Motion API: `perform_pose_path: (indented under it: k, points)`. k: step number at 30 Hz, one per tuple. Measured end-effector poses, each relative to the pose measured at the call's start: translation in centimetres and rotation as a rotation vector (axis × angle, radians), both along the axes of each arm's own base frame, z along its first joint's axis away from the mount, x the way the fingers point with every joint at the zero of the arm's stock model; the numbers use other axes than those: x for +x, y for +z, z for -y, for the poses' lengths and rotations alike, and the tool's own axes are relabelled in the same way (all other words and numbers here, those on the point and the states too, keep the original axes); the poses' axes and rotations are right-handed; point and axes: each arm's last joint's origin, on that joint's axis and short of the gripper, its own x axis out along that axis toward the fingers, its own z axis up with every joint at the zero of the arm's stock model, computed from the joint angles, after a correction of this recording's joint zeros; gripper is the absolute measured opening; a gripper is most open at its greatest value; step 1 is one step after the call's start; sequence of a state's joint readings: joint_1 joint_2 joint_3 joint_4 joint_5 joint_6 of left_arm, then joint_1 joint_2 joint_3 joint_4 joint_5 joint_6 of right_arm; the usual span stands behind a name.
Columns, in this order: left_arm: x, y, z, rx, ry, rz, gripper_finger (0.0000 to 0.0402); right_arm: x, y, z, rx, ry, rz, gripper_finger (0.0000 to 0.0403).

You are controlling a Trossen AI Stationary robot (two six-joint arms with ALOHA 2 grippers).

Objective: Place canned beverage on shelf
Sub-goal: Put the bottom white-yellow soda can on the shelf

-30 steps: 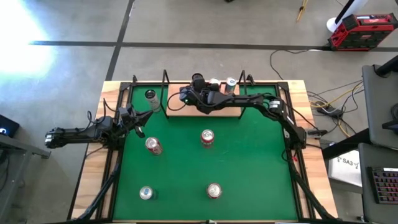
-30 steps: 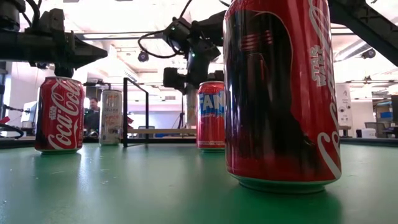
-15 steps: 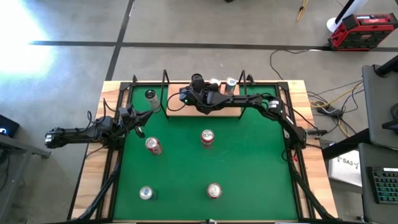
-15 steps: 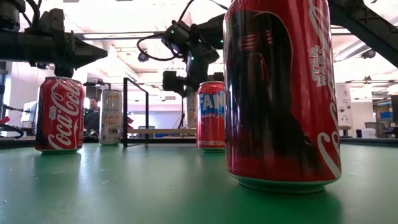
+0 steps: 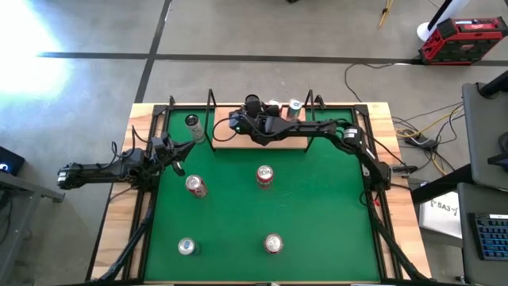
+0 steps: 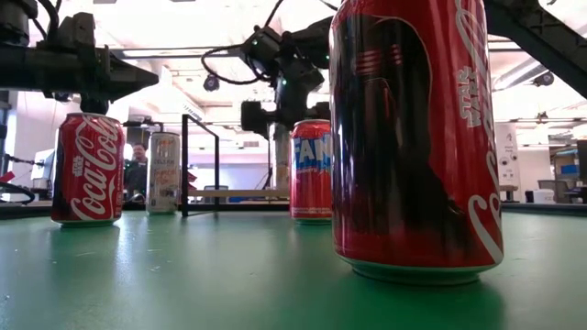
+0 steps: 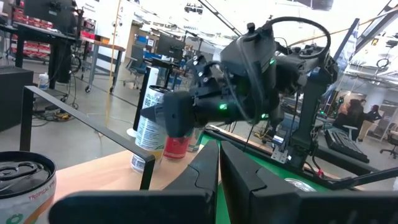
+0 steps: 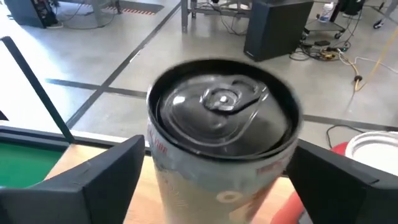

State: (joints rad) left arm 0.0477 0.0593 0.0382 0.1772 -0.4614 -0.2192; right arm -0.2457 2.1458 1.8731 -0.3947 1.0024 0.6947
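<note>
Across the wooden table [image 5: 119, 230] lies a green mat [image 5: 317, 206], and at its far edge sits the shelf [image 5: 295, 141], a light wood board between thin black uprights. Over that board reaches the right arm, its right gripper [image 8: 214, 168] spread wide around a pale can [image 8: 221, 134] standing upright on the wood; the fingers [image 8: 102, 177] flank the can with gaps showing on both sides, so nothing is clamped. Two more cans [image 5: 294, 106] stand at the shelf's back right. At the mat's left edge waits the left gripper [image 5: 176, 155], fingers shut and empty. Four cans [image 5: 264, 175] dot the mat, and a dark-topped one [image 5: 191, 121] stands near its far left corner.
</note>
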Motion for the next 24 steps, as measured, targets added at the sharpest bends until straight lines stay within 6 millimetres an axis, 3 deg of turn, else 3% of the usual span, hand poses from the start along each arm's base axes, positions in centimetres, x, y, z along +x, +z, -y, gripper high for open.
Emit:
perform_pose_path:
  k: [9, 14, 20, 24]
  points:
    - [0.0, 0.0, 0.0, 0.000, 0.000, 0.000, 0.0000, -1.7, 5.1, -3.4, -0.014, 0.052, 0.008, 0.0372]
    - [0.0, 0.0, 0.0, 0.000, 0.000, 0.001, 0.0000, -3.8, 7.7, -4.4, 0.143, 0.129, 0.075, 0.0372]
    - [0.0, 0.0, 0.0, 0.000, 0.000, 0.000, 0.0000, -7.1, 11.5, -3.3, 0.416, 0.338, 0.142, 0.0372]
    - [0.0, 0.0, 0.0, 0.000, 0.000, 0.000, 0.0000, -8.4, 12.6, -2.9, 0.525, 0.441, 0.154, 0.0372]
